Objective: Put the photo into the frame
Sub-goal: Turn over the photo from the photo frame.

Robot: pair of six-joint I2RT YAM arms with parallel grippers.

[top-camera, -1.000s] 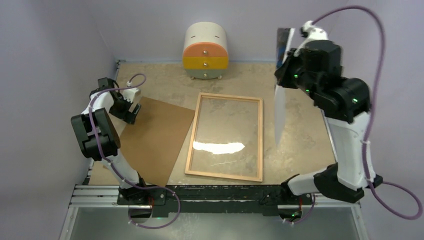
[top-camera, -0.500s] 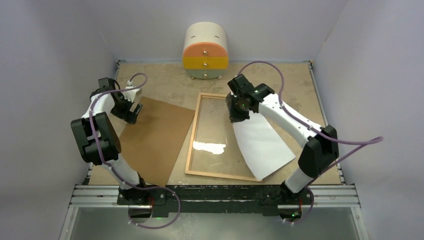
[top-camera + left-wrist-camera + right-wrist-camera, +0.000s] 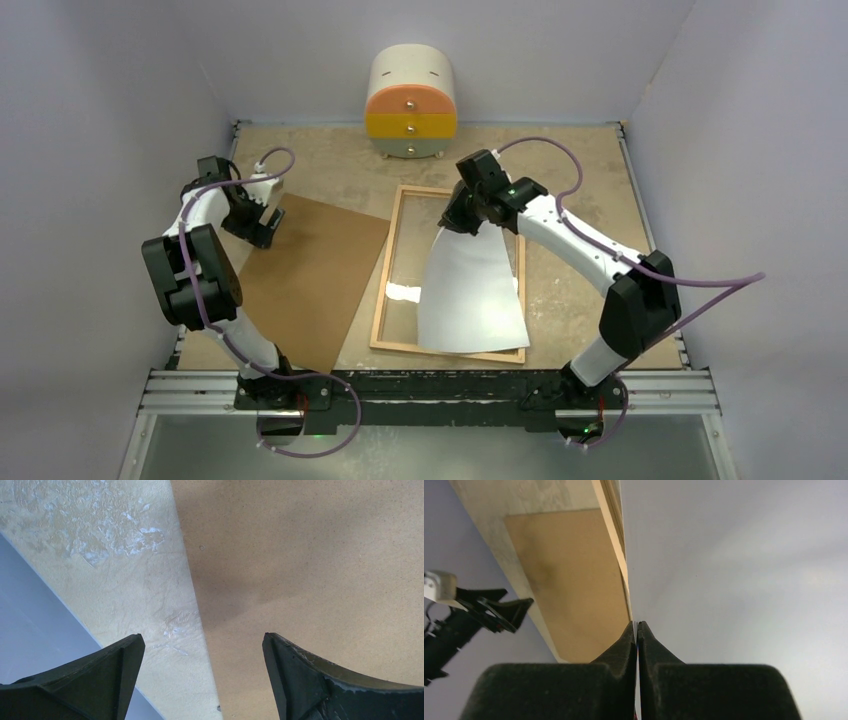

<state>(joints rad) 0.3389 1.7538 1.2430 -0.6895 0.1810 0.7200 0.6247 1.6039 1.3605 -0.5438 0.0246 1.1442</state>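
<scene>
Right arm: I am holding the right gripper point(image 3: 458, 220) over the far end of the frame point(image 3: 383, 290), its fingers pressed together on the far edge of the photo point(image 3: 470, 290). In the right wrist view the right gripper point(image 3: 637, 625) is showing its two pads meeting with the thin sheet pinched between them, and the photo point(image 3: 734, 580) is filling the right side of that view as a plain pale surface.

Photo: it is facing white side up and sloping from the raised, gripped far edge toward me. It is covering the right part of the frame, its near edge lying at the frame's near border; I cannot tell whether that edge is sitting inside the border or on it. A glare patch is showing on the uncovered left part.

Left arm: I am keeping the left gripper point(image 3: 265, 218) at the far left corner of the brown backing board point(image 3: 300, 280). Its fingers are standing wide apart with nothing between them, straddling the board's edge, one finger over the table point(image 3: 125, 580) and the other over the backing board point(image 3: 310, 555).

The round drawer cabinet point(image 3: 412, 100) is standing at the far edge of the table.
</scene>
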